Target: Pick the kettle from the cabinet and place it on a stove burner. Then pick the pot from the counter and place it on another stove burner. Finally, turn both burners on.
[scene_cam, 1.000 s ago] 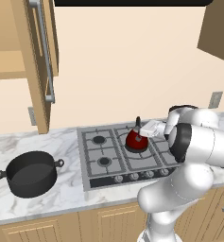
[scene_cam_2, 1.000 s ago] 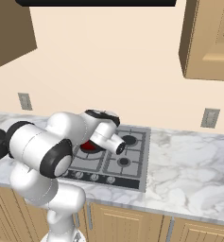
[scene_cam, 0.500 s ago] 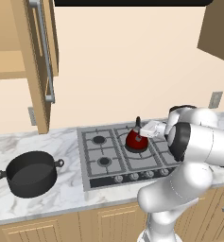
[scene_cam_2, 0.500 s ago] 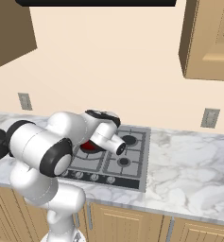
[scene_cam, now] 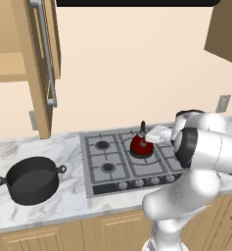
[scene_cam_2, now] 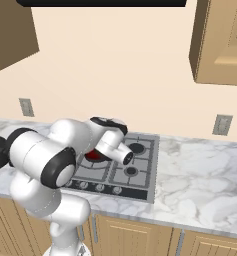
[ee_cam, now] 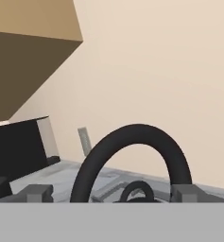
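Far left on the counter (scene_cam: 73,196), well apart from the cooktop: the pot (scene_cam: 32,180) (black, no lid), below the cabinet (scene_cam: 39,68) with its door swung out. Further right, on the middle burner (scene_cam: 143,153): the kettle (scene_cam: 141,145), upright, red. At its right side, level with the black handle: the gripper (ee_cam: 111,191), fingers (ee_cam: 38,193) spread wide, one on each side of the handle arch, not clamped.

Arm bent low, hand (ee_cam: 111,193) apparently open (fingers spread).
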Robot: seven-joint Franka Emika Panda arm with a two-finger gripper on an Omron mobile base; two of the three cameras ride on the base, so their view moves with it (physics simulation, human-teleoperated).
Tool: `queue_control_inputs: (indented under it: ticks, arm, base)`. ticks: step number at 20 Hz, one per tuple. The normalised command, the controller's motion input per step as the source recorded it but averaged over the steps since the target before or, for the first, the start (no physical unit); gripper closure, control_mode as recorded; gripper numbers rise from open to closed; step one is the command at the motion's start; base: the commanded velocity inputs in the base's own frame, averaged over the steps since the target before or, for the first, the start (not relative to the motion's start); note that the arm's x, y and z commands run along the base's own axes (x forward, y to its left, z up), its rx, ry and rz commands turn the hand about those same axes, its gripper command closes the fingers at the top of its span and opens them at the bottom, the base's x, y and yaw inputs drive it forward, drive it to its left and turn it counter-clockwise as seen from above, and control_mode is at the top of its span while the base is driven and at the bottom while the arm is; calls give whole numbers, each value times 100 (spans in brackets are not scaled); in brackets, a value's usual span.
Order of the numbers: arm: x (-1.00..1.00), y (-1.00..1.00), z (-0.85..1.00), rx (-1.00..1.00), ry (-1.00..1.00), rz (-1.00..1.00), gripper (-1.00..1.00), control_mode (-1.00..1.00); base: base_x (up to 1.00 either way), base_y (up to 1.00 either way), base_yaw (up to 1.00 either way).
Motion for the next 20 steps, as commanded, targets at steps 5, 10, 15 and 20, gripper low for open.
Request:
queue_control_inputs:
  ticks: [5,10,15,20]
  arm:
    - [-15,1,0,0,-2,1,-100,-100]
    - [-39,1,4,0,-8,2,-100,-100]
    - [-53,1,26,-2,-13,3,-100,-100]
    - [-62,0,45,-7,-27,8,-100,-100]
  base:
    - [0,0,0]
    - [0,0,0]
    - [0,0,0]
    - [0,0,0]
